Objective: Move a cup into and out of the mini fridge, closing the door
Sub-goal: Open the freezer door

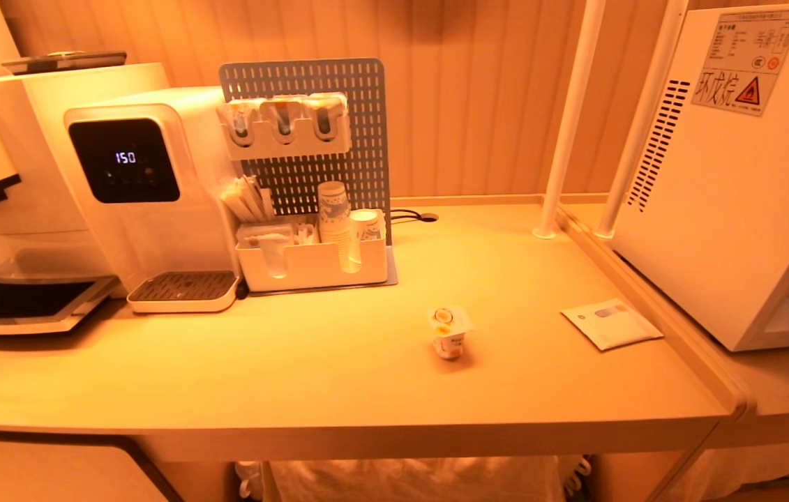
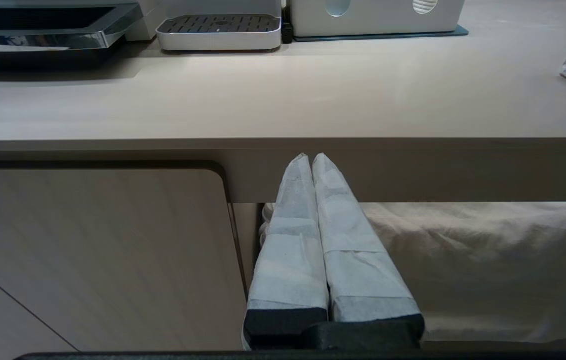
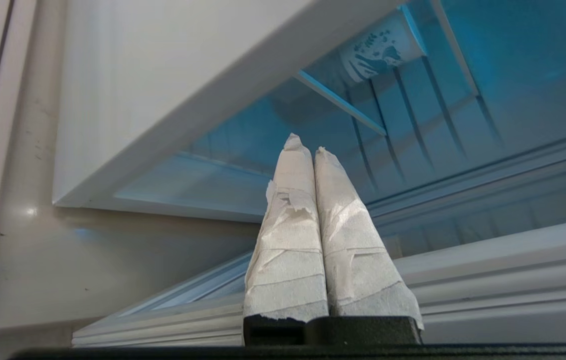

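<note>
- Cup (image 1: 450, 332) stands upright alone on the counter (image 1: 338, 362), well apart from the mini fridge (image 1: 736, 209) at the right, near a flat white packet (image 1: 612, 323).
- Your right gripper (image 3: 308, 150) has its jaws pressed together, empty, aimed at the door (image 3: 488, 280), which looks ajar, blue-lit wire shelves behind it.
- Your left gripper (image 2: 311, 159) is parked below the counter edge, jaws together, empty.
- Risk: closed jaws can slide off the door's smooth frame, leaving it not fully open or shut.
- Risk: the light cup can tip if you nudge it on approach.
</note>
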